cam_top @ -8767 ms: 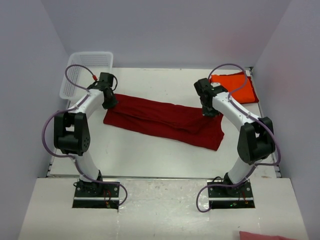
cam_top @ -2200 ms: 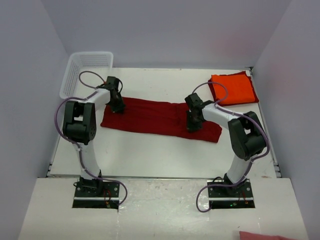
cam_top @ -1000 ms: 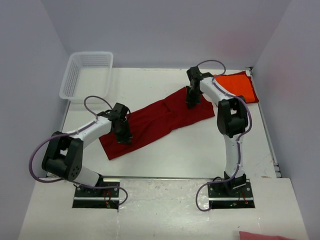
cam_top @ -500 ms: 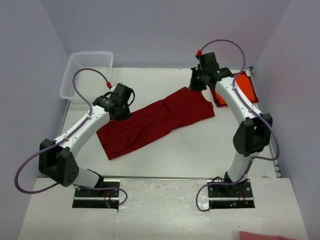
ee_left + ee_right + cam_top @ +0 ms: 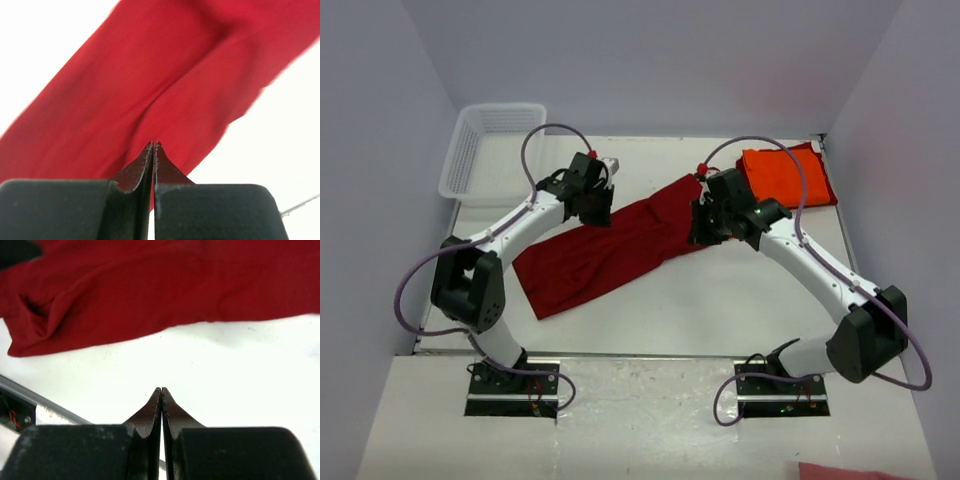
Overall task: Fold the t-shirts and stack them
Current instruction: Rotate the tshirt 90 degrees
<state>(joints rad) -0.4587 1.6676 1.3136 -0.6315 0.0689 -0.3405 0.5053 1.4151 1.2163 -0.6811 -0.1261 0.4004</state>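
Note:
The dark red t-shirt (image 5: 610,250) lies in a long slanted band from near left to back middle; it fills the left wrist view (image 5: 165,75) and crosses the top of the right wrist view (image 5: 150,285). The orange t-shirt (image 5: 788,178) lies folded at the back right. My left gripper (image 5: 598,212) hangs shut over the red shirt's upper edge, with nothing between its tips (image 5: 153,145). My right gripper (image 5: 703,232) is shut at the shirt's right end, its tips (image 5: 161,390) over bare table with no cloth in them. That end of the shirt is partly hidden under the arm.
A white mesh basket (image 5: 492,108) stands at the back left corner. The white table (image 5: 720,300) is walled on the left, back and right. Its near edge with a metal rail (image 5: 50,407) shows in the right wrist view.
My left gripper has moved right along the shirt's upper edge. My right gripper has moved left, to the shirt's right end, which now reaches less far right.

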